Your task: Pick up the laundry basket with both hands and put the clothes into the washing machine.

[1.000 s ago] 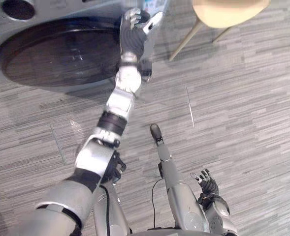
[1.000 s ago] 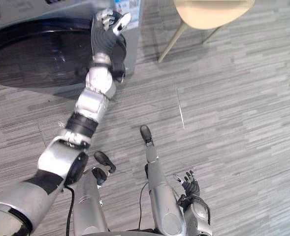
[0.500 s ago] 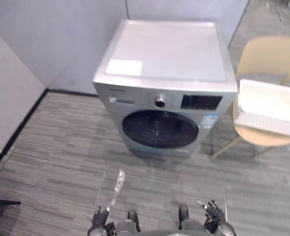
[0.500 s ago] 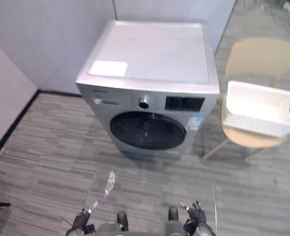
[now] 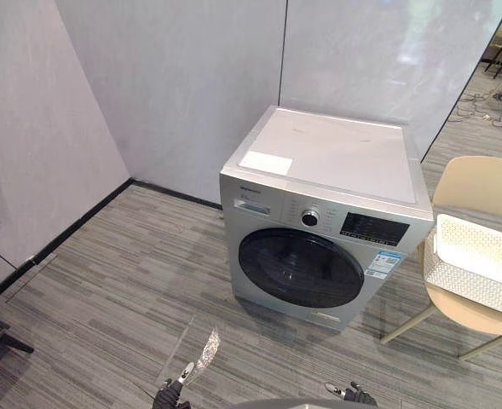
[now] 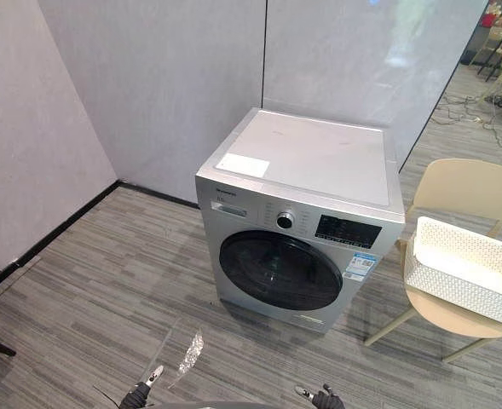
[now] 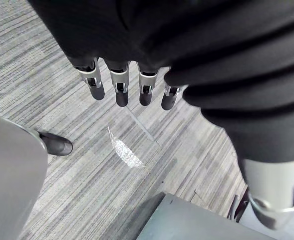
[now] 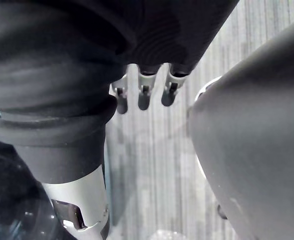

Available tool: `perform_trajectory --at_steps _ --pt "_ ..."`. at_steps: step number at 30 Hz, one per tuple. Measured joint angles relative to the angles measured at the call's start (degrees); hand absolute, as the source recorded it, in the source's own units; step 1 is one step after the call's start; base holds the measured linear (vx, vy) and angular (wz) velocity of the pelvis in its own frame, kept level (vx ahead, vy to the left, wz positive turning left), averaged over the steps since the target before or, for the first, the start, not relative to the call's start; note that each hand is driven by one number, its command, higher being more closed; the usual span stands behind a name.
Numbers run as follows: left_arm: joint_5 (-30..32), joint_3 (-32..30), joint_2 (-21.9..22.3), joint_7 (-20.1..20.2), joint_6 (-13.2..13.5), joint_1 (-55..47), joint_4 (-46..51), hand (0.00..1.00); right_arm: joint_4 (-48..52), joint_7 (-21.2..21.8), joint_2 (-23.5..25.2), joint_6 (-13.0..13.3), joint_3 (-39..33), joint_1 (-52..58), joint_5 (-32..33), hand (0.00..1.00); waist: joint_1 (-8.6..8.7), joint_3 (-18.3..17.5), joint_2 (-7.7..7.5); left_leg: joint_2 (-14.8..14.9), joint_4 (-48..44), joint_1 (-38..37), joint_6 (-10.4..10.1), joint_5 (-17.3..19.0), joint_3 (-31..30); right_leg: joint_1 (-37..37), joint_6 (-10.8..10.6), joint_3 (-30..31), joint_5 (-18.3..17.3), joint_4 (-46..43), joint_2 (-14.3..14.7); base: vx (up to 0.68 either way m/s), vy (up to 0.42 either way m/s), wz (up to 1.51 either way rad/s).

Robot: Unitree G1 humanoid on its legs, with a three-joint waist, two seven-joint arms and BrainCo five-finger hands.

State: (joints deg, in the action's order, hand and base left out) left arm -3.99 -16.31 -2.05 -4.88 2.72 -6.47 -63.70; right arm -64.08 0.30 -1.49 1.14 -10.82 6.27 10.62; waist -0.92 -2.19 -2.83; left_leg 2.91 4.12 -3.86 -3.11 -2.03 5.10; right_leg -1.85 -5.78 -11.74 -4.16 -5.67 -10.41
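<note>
Standing back from the washing machine [image 5: 323, 217], the robot has both arms down: left robot hand [image 7: 127, 85] hangs over the floor with fingers straight and relaxed, holding nothing; right robot hand [image 8: 144, 92] likewise hangs loose with straight fingers, nothing in it. Both also peek in at the bottom edge of the head views, in front of the machine.

One laundry basket [image 5: 476, 264], white and perforated, sits on the seat of one beige chair [image 5: 481, 196] just beside the machine, on the robot's right of it. Likely parked there so it stands at a height both hands can reach. Cannot tell whether any clothes are in the basket; its inside looks plain white from here.

Machine's round dark door [image 5: 302, 267] is closed and faces the robot. What is inside the drum cannot be seen through the glass.

This layout fits two stages: basket waiting with clothes to be carried over, or basket set back on the chair with the clothes already behind the closed door. Pictures do not settle which.

Counts: one machine, one basket, one chair, two idle hands. One small shiny scrap [image 5: 206, 351] lies on the floor in front of the machine, near the left hand.
</note>
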Motion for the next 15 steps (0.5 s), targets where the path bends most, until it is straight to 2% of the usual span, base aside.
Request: perform_trajectory --at_steps 4,7,8,10,11,12,13,14,15 --pt "-0.47 0.42 -1.14 1.04 0.00 0.22 -0.61 0.00 -2.90 0.00 -0.21 -0.40 0.17 -2.36 -0.15 0.00 -0.09 0.36 -0.65 -0.61 -0.19 0.31 0.10 -0.01 -0.83 0.36 -0.27 0.25 -0.56 -0.16 -0.52 -0.02 0.014 0.02" --pt "-0.62 -0.34 -1.04 1.05 -0.01 0.32 -0.52 0.00 -3.18 -0.01 -0.15 -0.44 0.05 -2.66 -0.69 0.00 -0.19 0.40 -1.04 -3.19 -2.27 2.49 1.87 1.71 -4.26 1.55 -1.85 -0.94 -2.43 -2.46 -2.96 0.00 0.082 0.41" --pt "-1.04 -1.99 -0.85 1.04 -0.01 0.26 0.17 0.00 -3.10 -0.08 -0.35 -0.52 -0.11 -2.59 -1.27 0.00 -0.42 0.81 -1.80 -6.50 -6.03 4.60 3.79 3.98 -7.93 1.04 -3.81 -2.43 -5.19 -6.06 -6.04 0.01 0.101 0.87" --pt "-1.20 -2.35 -0.87 1.05 0.03 0.26 1.34 0.00 -2.00 -0.14 -0.12 -0.62 0.04 -1.29 -1.18 0.00 -1.57 0.70 -3.00 -10.16 -11.76 6.81 5.01 6.65 -10.89 -0.32 -6.72 -6.52 -7.17 -9.33 -10.18 0.06 0.149 1.31" --pt "-1.56 -3.64 0.04 0.98 0.16 0.46 1.86 0.00 -0.54 -0.50 -0.75 -0.18 0.22 -0.27 -0.37 0.00 -1.67 1.48 -2.80 -11.96 -18.17 8.51 6.12 10.00 -14.68 2.35 -3.67 -4.20 -6.38 -22.74 -12.71 0.11 0.228 1.59" --pt "-1.54 -4.89 -0.28 0.93 0.02 0.19 1.82 0.00 1.81 -0.50 -0.65 0.46 0.22 -0.05 0.96 0.00 -1.52 1.63 -1.73 -11.75 -20.33 8.36 6.82 11.22 -16.82 6.86 1.11 0.85 -1.79 -33.27 -11.93 0.11 0.198 1.39" --pt "-1.31 -5.21 -0.35 1.05 -0.05 0.16 1.95 0.00 2.71 -0.49 -0.39 0.80 0.14 0.25 1.77 0.00 -1.45 2.14 -0.87 -11.25 -21.05 7.84 7.24 11.74 -18.11 9.93 1.60 4.29 2.06 -38.72 -10.50 0.19 0.200 1.11" --pt "-0.21 -6.58 -1.85 1.00 -0.33 -0.97 1.96 0.00 3.17 -0.11 0.19 1.15 0.38 0.12 3.16 0.00 -1.55 2.46 -1.31 -10.52 -22.50 6.23 8.57 12.88 -21.29 14.71 1.01 9.99 -0.74 -48.58 -5.94 0.21 0.112 0.90" --pt "0.27 -6.91 -2.24 1.03 -0.41 -1.43 1.95 0.00 3.78 -0.09 0.47 1.29 0.52 0.19 3.57 0.00 -1.56 2.71 -1.88 -10.32 -22.91 5.76 8.78 13.38 -22.38 16.19 1.08 11.48 -2.28 -49.94 -4.29 0.24 0.082 0.96"
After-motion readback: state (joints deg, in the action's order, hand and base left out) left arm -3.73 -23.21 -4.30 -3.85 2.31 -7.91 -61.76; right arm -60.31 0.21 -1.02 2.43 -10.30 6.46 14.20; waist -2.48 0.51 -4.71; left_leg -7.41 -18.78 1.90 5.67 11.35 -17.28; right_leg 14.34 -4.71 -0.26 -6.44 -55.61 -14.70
